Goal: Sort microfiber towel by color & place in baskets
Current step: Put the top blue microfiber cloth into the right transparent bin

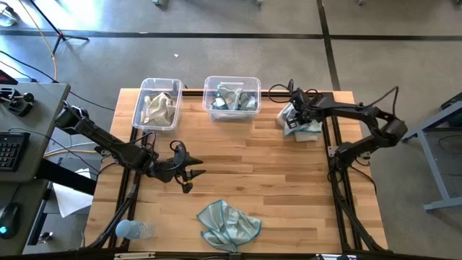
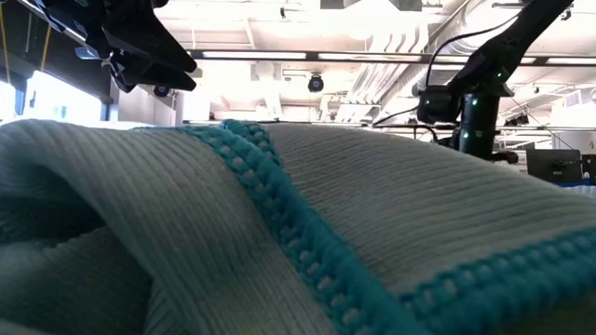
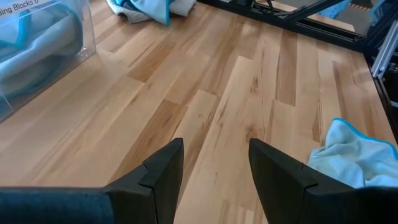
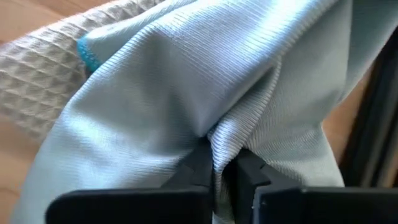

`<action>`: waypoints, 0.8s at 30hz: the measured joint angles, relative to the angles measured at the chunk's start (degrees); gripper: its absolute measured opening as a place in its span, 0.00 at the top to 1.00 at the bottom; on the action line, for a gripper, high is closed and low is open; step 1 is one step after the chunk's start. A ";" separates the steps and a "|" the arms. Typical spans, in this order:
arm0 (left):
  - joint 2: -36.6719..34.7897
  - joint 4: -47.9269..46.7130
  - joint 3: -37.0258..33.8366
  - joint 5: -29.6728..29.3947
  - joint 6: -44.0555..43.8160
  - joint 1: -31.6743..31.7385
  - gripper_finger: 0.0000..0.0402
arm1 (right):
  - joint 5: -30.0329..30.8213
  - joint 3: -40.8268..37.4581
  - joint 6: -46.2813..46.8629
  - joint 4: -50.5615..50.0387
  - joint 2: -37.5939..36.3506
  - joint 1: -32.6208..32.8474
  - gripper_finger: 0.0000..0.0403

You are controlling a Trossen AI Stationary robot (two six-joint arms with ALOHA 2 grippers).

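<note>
Two clear baskets stand at the table's far edge: the left one [image 1: 159,102] holds a beige towel, the right one [image 1: 231,97] holds teal towels. A small pile of towels [image 1: 303,124] lies at the far right, a pale teal one [image 4: 186,74] on top of a beige waffle one [image 4: 31,68]. My right gripper [image 1: 294,119] is down on this pile, shut on the teal towel. Another teal towel [image 1: 227,224] lies crumpled near the front edge and fills the low view [image 2: 279,233]. My left gripper [image 1: 189,173] hovers open over bare wood left of centre. My right gripper pinches a raised fold [image 4: 214,140] of the pale teal towel between its two fingers. The fingers come from above, pointing steeply down. The cloth puckers into ridges at the pinch, and the rest of the towel lies on the pile.
A pale see-through object [image 1: 133,230] lies at the near left corner. Black frame rails [image 1: 333,166] run along the table's right side, close to the pile. Bare wood [image 3: 236,93] stretches between the baskets and the near towel.
</note>
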 joint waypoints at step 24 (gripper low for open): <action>0.00 -3.39 0.00 -2.24 0.39 0.20 0.58 | 1.89 0.02 5.41 -6.62 -33.81 8.10 0.99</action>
